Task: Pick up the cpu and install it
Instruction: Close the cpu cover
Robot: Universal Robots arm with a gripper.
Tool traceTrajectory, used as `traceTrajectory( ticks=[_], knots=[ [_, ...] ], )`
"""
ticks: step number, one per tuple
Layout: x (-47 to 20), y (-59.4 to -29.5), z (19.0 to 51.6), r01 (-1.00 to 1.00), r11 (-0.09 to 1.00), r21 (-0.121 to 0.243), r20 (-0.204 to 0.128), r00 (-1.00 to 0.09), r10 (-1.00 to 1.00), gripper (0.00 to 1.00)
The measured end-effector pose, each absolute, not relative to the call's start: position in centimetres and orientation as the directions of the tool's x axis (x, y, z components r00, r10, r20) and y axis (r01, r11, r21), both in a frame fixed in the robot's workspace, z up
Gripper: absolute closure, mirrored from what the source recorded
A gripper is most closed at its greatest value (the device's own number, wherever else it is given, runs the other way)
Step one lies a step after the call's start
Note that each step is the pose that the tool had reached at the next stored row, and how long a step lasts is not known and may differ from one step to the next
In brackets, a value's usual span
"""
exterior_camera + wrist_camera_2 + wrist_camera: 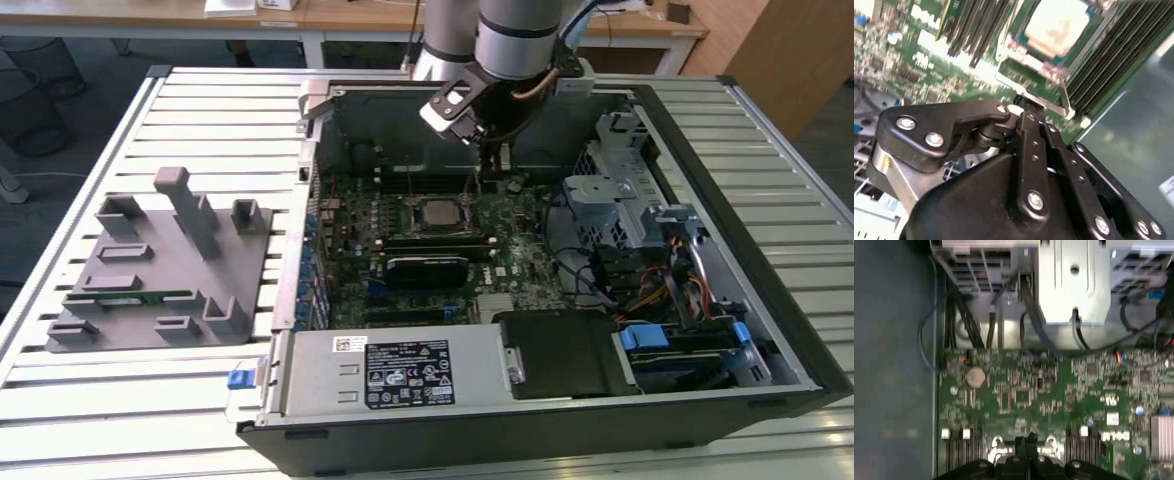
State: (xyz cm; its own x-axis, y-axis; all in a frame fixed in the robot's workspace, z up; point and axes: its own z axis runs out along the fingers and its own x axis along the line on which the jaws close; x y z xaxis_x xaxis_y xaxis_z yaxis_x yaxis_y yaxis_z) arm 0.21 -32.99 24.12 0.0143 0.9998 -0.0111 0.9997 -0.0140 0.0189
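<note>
A slatted metal table (pixel 174 110) carries an open computer case (pixel 534 432) lying on its side, with the motherboard (pixel 521 268) facing up. The cpu (pixel 434 212) sits in its socket mid-board, silver top showing. The gripper (pixel 495 172) hangs just past it, toward the far wall. In the second wrist view its fingers (pixel 1026 145) are pressed together with nothing between them. At the exterior view's left a grey fixture plate (pixel 160 262) holds a green memory stick (pixel 134 296).

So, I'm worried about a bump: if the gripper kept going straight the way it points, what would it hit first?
Most likely the metal socket frame at the edge of the cpu, not the cpu's top; the gripper hangs just off that edge, though depth is unclear.
</note>
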Motion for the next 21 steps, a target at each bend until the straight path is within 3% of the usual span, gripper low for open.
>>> traceTrajectory(
  ticks=[21],
  knots=[
    [-6.0, -33.0, 21.3, 1.000, -0.014, 0.019, -0.011, 0.014, 1.000, 0.89]
  ],
)
